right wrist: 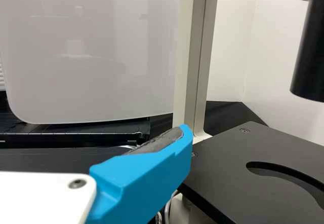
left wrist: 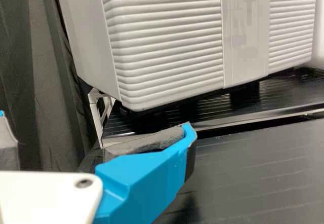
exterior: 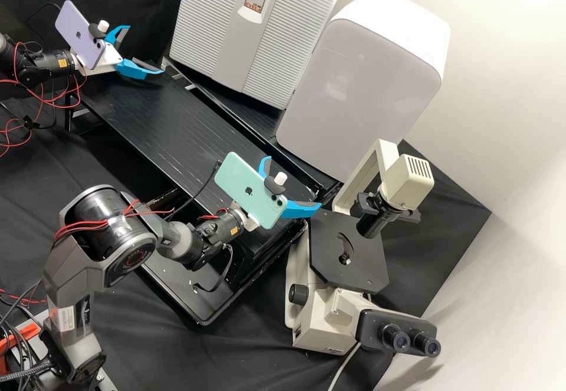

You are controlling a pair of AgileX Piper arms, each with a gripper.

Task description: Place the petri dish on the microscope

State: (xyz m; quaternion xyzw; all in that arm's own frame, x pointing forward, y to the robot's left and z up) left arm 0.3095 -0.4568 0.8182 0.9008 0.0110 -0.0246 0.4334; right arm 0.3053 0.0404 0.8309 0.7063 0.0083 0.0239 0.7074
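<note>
Microscope (exterior: 324, 323) stands at the bench's (exterior: 159, 125) right-hand end in the high view, its body cream, its flat stage (exterior: 330, 249) black with clipped corners and a curved slot. A cream post (exterior: 367, 168) rises behind the stage to a vented lamp housing (exterior: 407, 181), with a black tube (exterior: 372, 224) pointing down from it. In count: one microscope, two black eyepieces (exterior: 396, 339), two arms, two phones — one lilac (exterior: 76, 34), one mint (exterior: 244, 187) — and two big pale units, one ribbed (exterior: 265, 37), one smooth with rounded corners (exterior: 359, 90). Left gripper (exterior: 144, 51) is spread wide, nothing between its fingers, at the bench's far end near the ribbed unit. Right gripper (exterior: 294, 181) is spread wide too and holds nothing — one finger is near the stage's edge, though I can't tell whether they touch.
</note>
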